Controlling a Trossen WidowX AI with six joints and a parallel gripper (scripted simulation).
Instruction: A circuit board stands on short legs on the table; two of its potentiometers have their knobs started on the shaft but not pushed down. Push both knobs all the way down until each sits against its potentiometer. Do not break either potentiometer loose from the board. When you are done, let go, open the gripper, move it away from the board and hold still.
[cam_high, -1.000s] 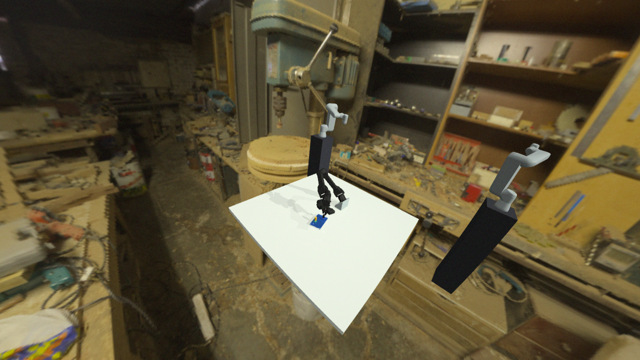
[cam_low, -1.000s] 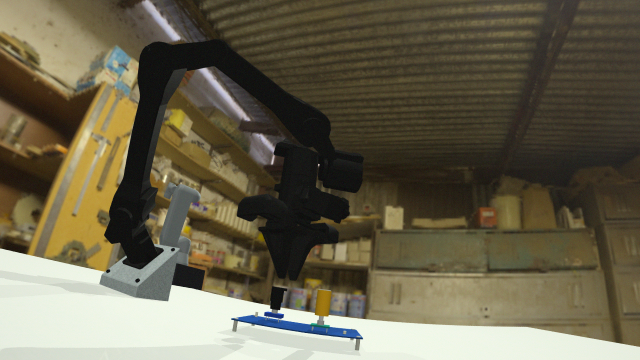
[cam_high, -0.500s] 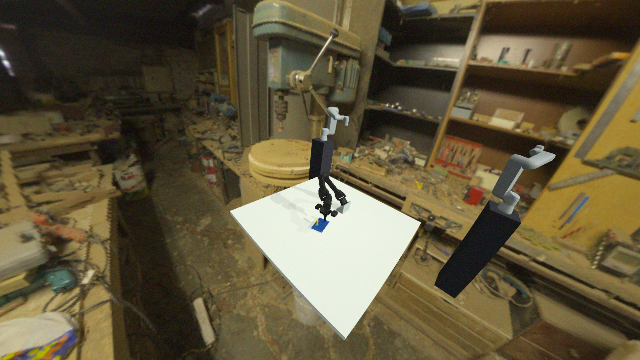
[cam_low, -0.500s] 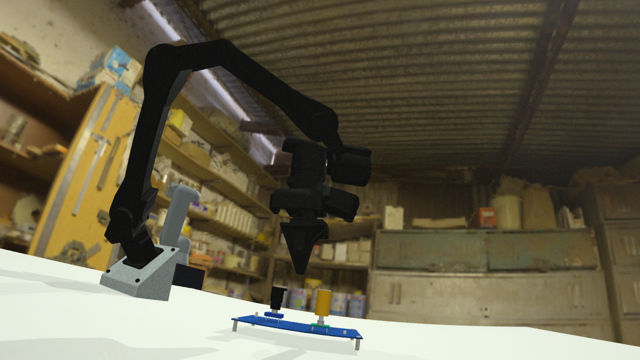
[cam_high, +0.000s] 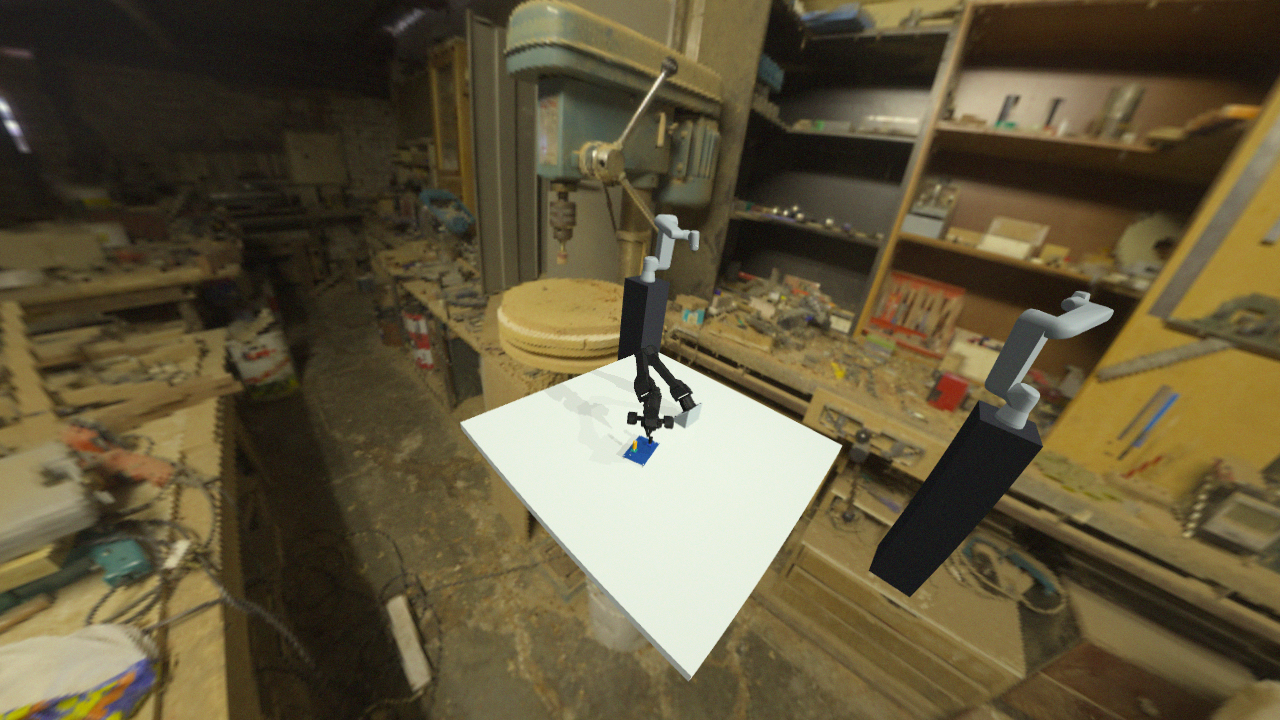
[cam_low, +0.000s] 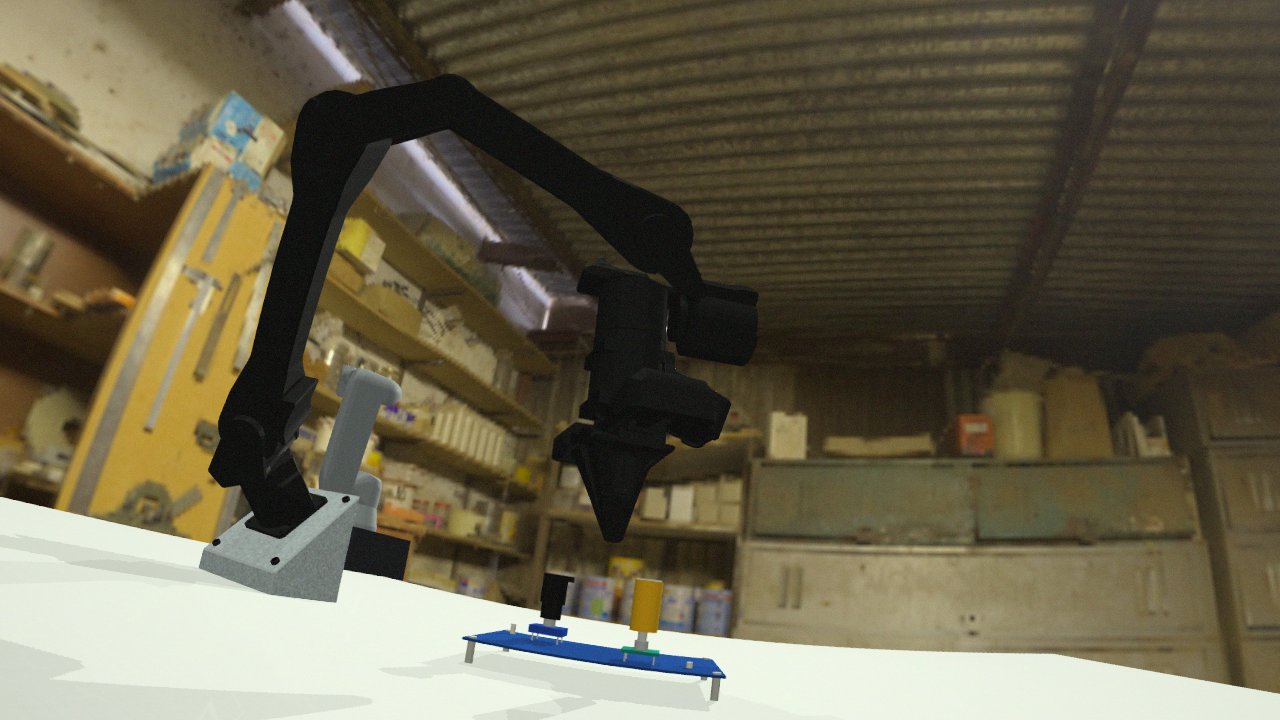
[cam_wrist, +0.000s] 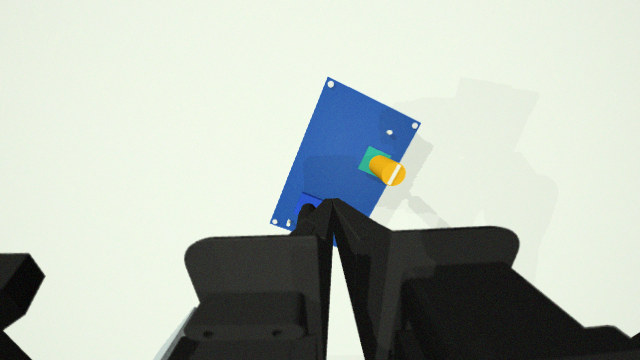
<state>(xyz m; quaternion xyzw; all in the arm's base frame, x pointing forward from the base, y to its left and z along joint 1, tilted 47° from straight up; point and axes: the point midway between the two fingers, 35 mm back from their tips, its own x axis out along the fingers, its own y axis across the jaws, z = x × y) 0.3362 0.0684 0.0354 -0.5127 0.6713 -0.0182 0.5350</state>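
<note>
Since the exterior camera sits low on the white table (cam_low: 134, 626), the closest thing to it is the blue circuit board (cam_low: 590, 651), propped on its short legs (cam_low: 714, 687) with a visible gap underneath. Two knobs stick up from it: a yellow knob (cam_low: 645, 605) toward the near end, riding high on its shaft above a green potentiometer (cam_wrist: 371, 159), and a black knob (cam_low: 555, 595) further along on a blue potentiometer (cam_low: 546, 629), also looking not fully down.

Up above those, the gripper (cam_low: 612, 535) hangs point-down, pinched completely together with nothing in it, so the two fingers make one wedge. Its tip is clear of both knobs, roughly over the space between them from this angle. From the wrist camera the closed fingertips cover most of the black knob, only a sliver peeking out on the left, while the yellow one sits off to the right in plain sight.

Further back the black arm (cam_low: 375, 134) arches over to its grey base (cam_low: 277, 546) on the table. Behind that it's just blurry workshop shelves (cam_low: 420, 295).
</note>
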